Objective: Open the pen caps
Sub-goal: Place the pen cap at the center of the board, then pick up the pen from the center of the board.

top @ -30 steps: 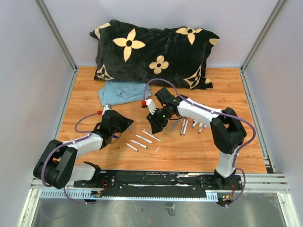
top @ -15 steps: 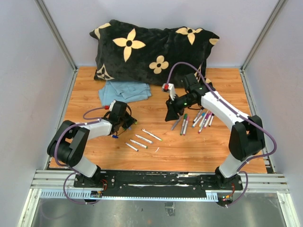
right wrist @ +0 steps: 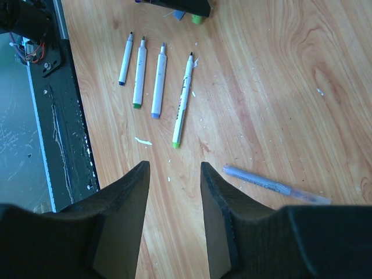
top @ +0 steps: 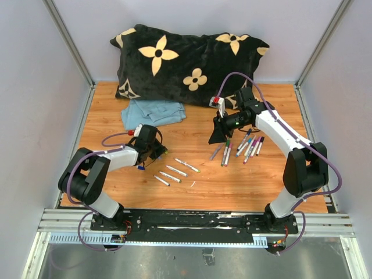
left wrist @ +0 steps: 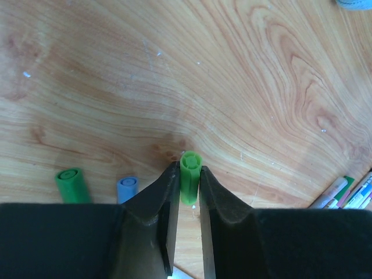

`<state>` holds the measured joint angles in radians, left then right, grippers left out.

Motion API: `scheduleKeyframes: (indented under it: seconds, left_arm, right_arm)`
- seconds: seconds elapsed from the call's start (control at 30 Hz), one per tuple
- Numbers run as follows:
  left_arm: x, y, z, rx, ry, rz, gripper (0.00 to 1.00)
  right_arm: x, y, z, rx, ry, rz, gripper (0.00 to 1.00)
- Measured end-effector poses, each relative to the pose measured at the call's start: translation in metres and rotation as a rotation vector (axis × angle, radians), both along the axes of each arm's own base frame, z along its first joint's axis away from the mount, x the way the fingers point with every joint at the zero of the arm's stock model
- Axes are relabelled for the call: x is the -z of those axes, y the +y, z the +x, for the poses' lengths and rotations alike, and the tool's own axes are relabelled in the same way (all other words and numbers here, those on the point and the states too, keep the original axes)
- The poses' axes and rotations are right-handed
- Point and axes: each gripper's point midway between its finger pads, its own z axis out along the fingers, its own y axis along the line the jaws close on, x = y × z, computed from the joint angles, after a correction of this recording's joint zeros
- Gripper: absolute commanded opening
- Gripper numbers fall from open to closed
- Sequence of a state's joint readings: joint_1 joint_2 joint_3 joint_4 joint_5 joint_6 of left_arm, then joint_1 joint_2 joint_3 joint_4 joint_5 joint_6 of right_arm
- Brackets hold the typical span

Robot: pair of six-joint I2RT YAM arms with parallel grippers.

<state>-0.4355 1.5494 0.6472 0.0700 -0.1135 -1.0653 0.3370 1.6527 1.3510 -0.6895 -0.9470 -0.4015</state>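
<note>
A green pen cap point(left wrist: 190, 174) sits between the fingertips of my left gripper point(left wrist: 186, 174), which is opening around it just above the wood. Another green cap point(left wrist: 70, 183) and a blue cap point(left wrist: 127, 187) lie on the table to its left. In the top view my left gripper point(top: 152, 152) is left of several uncapped white pens point(top: 174, 171). My right gripper point(top: 216, 138) hangs open and empty over bare wood, beside a grey pen point(right wrist: 273, 186). Several capped pens point(top: 247, 145) lie to its right.
A black pillow with cream flowers point(top: 186, 61) fills the back of the table. A folded blue cloth point(top: 152, 112) lies in front of it. White scraps point(right wrist: 143, 140) dot the wood. A black rail point(right wrist: 58, 116) marks the near edge.
My right arm has swung right and back, from the table's middle to the capped pens. My left gripper moved down to the loose caps.
</note>
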Motion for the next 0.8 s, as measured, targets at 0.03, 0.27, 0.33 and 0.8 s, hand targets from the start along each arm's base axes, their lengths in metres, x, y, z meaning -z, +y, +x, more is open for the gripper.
scheduleKeyframes:
  seconds: [0.03,0.27,0.33,0.8]
  left_arm:
    - [0.000,0.001,0.000,-0.005,0.002,0.004,0.28]
    - [-0.004,0.011,-0.006,-0.034,0.010,0.032,0.35]
    - [-0.007,0.013,-0.007,-0.039,0.006,0.037,0.36]
    - [-0.070,0.021,-0.008,-0.057,-0.143,0.009,0.41]
  right_arm:
    - [0.000,0.000,0.000,0.000,0.001,0.001,0.41]
    - [-0.002,0.001,-0.002,-0.006,0.006,0.012,0.41]
    - [-0.002,0.001,-0.002,-0.007,0.005,0.013,0.41]
    - [-0.012,0.001,-0.004,-0.010,-0.009,0.038,0.43]
